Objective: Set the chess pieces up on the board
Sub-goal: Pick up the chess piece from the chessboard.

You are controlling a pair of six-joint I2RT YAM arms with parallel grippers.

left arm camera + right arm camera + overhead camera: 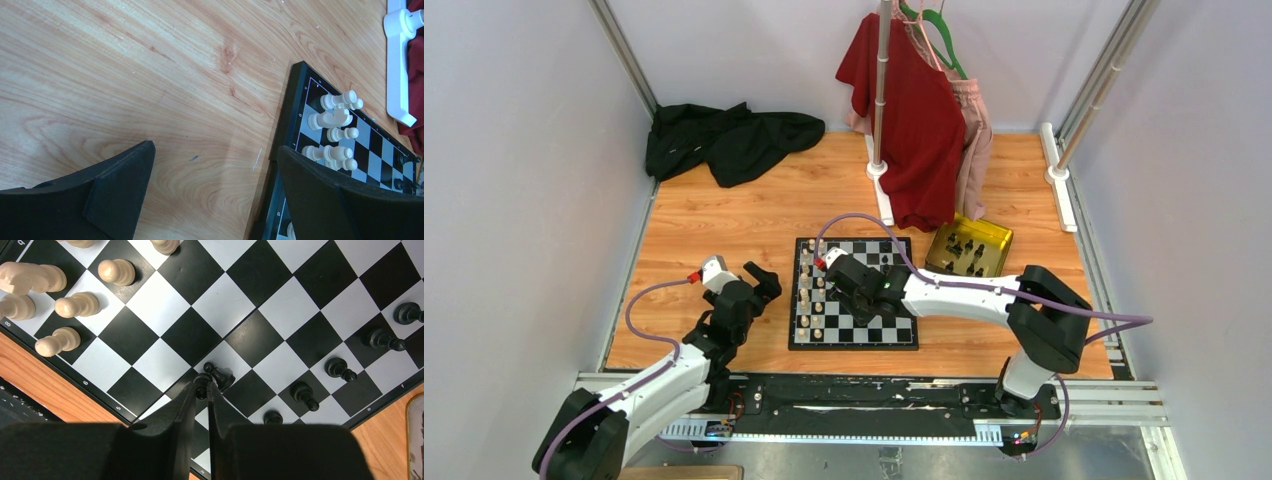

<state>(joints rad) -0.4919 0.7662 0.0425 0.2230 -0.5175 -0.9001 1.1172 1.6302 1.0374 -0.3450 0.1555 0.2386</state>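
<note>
- Starting with the top view: the board [902, 335] lies on the wooden table [724, 215] right in front of the arms. The cream pieces [809, 300] are lined up along its left side, and more black ones wait in the gold tray [996, 232] just beside its far right corner. The right gripper [856, 292] hangs low over the board's middle, and the left gripper [757, 283] sits just off the board's left edge.
- Left wrist view: the left jaws are spread wide with nothing between them, only bare wood underneath. A corner of the board and a cluster of cream pieces show beside one finger.
- Right wrist view: the right gripper is down at the board with its jaws nearly together, just a slit left. What looks like a black pawn [220, 376] sits right at the fingertips, with other black pieces [340, 369] off to the right. I honestly can't tell if it's pinched or only touched.
- My take on doing this bit well: grab low and centred so the tiny thing doesn't squirt out sideways. Then lift straight up and stay clear of the neighbours before heading for its square.
</note>
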